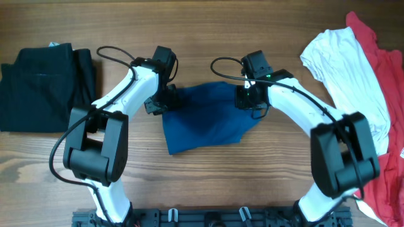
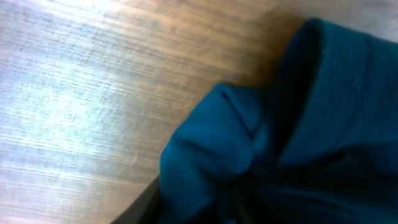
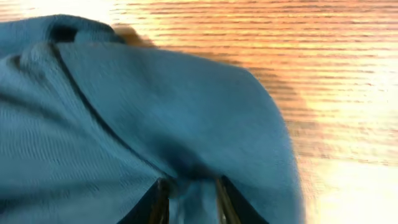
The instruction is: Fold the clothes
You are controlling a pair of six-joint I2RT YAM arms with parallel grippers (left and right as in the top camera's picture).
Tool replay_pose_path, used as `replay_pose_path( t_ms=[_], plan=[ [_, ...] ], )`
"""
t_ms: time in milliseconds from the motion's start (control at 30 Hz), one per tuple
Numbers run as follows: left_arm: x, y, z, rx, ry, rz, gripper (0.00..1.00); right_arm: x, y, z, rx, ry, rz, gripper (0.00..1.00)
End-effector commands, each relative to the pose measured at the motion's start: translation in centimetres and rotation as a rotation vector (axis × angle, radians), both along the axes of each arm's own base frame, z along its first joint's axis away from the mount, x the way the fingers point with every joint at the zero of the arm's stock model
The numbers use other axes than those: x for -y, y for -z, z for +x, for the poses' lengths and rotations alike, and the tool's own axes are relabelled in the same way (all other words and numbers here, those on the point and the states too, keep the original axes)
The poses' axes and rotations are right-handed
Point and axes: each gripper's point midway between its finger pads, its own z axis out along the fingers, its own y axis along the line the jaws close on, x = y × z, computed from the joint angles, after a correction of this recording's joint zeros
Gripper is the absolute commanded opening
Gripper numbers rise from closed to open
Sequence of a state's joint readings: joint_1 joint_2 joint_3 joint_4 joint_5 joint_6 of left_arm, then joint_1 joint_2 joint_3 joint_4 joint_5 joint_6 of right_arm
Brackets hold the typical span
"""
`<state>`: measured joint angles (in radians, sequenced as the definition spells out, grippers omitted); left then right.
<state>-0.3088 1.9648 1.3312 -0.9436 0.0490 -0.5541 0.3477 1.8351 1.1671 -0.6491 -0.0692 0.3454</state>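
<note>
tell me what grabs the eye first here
A blue shirt lies rumpled in the middle, with the left arm and right arm reaching to its top corners. A folded black garment sits far left; a white shirt overlaps a red one far right.

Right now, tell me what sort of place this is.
Likely a robot test bench for folding laundry: two robot arms fixed at a wooden table, a blue shirt between them, black clothes, a white garment and red cloth at the sides.

Shirt (image 1: 205, 120) centre, folded garment (image 1: 44, 79) left, loose garments (image 1: 353, 75) right
</note>
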Motion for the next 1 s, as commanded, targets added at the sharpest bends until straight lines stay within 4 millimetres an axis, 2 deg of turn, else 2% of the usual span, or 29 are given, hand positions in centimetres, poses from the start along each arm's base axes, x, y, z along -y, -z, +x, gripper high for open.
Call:
replay_pose_path(
  t_ms=[0,133,200,267,367,400,433,567,633,733,867,967],
  plan=[
    [-2.1,0.5,-2.1,-0.091,-0.115,0.109,0.18,0.6,-6.2,1.2,0.146,-0.008,0.017,0.29],
    [-3.5,-0.4,-6.2,-0.253,-0.129,0.183,0.17,1.4,-8.6,-1.2,0.130,-0.030,0.006,0.31],
    [-4.2,-0.7,-6.8,-0.277,-0.122,0.221,0.19,1.6,-8.9,-3.1,0.073,-0.042,0.014,0.31],
    [-4.8,-0.8,-6.5,-0.258,-0.119,0.248,0.23,1.1,-8.7,-4.7,0.006,-0.065,0.046,0.31],
    [-4.9,-1.1,-4.8,-0.178,-0.135,0.232,0.31,-0.7,-7.9,-7.1,-0.072,-0.154,0.128,0.31],
    [-5.0,-1.2,-4.3,-0.160,-0.142,0.228,0.40,-1.2,-7.7,-7.6,-0.085,-0.168,0.143,0.31],
    [-5.1,-1.4,-3.7,-0.137,-0.152,0.219,0.45,-1.6,-7.5,-7.8,-0.091,-0.179,0.152,0.31],
    [-6.1,-2.1,-2.4,-0.090,-0.191,0.208,0.52,-4.8,-6.7,-9.2,-0.097,-0.264,0.219,0.31],
    [-6.7,-2.1,-2.2,-0.087,-0.209,0.213,0.52,-5.7,-6.4,-9.9,-0.105,-0.270,0.227,0.31],
    [-6.4,-2.1,-1.7,-0.075,-0.226,0.173,0.49,-6.8,-5.8,-10.7,-0.113,-0.274,0.234,0.31],
    [-5.4,-2.1,-1.6,-0.075,-0.169,0.108,0.34,-7.8,-4.3,-11.4,-0.121,-0.251,0.248,0.30],
    [-5.2,-2.2,-1.6,-0.076,-0.153,0.098,0.31,-7.7,-3.0,-11.9,-0.128,-0.228,0.253,0.27]
  ],
)
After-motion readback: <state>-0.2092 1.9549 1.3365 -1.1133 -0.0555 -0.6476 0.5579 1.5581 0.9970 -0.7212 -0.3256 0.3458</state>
